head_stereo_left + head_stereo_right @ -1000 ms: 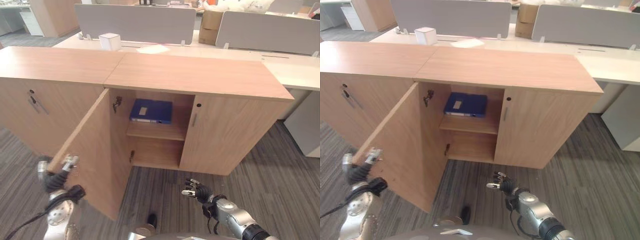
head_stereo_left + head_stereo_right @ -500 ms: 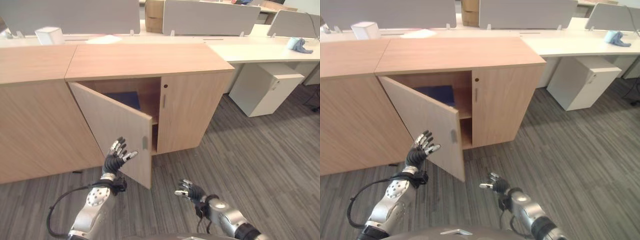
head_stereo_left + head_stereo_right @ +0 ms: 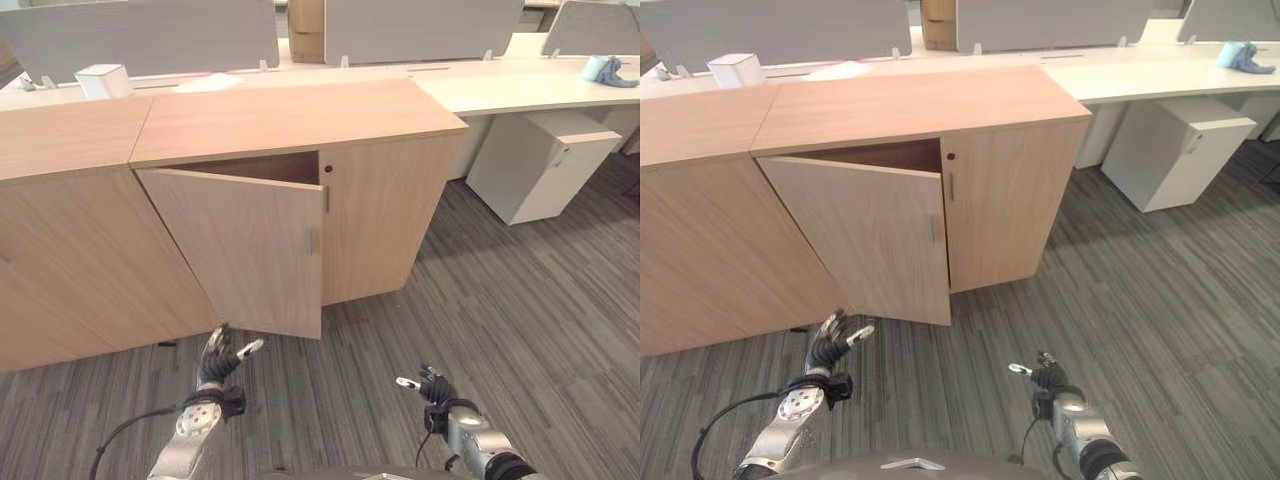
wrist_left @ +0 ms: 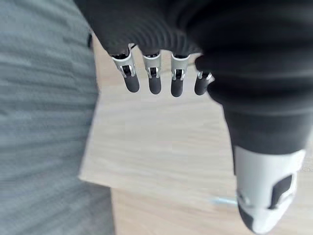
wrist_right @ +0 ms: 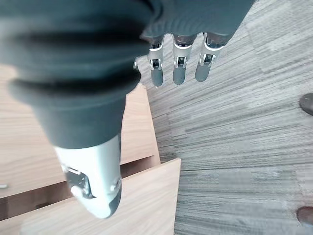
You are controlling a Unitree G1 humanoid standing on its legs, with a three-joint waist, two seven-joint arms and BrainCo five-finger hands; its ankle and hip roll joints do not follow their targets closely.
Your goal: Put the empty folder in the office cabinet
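Note:
The wooden office cabinet [image 3: 290, 115] stands against the desks. Its left door [image 3: 245, 250] hangs slightly ajar, with a dark gap along its top edge, and it hides the shelves inside. The right door [image 3: 375, 220] is closed. My left hand [image 3: 218, 362] is low over the carpet just below the ajar door's bottom edge, open and apart from the door. In the left wrist view its straight fingers [image 4: 154, 81] point at the door's wood. My right hand [image 3: 432, 386] hovers open over the carpet further right, and its fingers [image 5: 178, 63] hold nothing.
A second closed cabinet [image 3: 70, 250] adjoins on the left. On the desks behind are a white box [image 3: 103, 80], grey partition screens [image 3: 150, 35] and a blue cloth [image 3: 605, 68]. A white drawer unit [image 3: 545, 165] stands at the right. Striped grey carpet [image 3: 520, 290] lies in front.
The left door has swung from half open to nearly closed, hiding the blue folder on the shelf. My left hand has dropped away from the door. The camera has shifted too.

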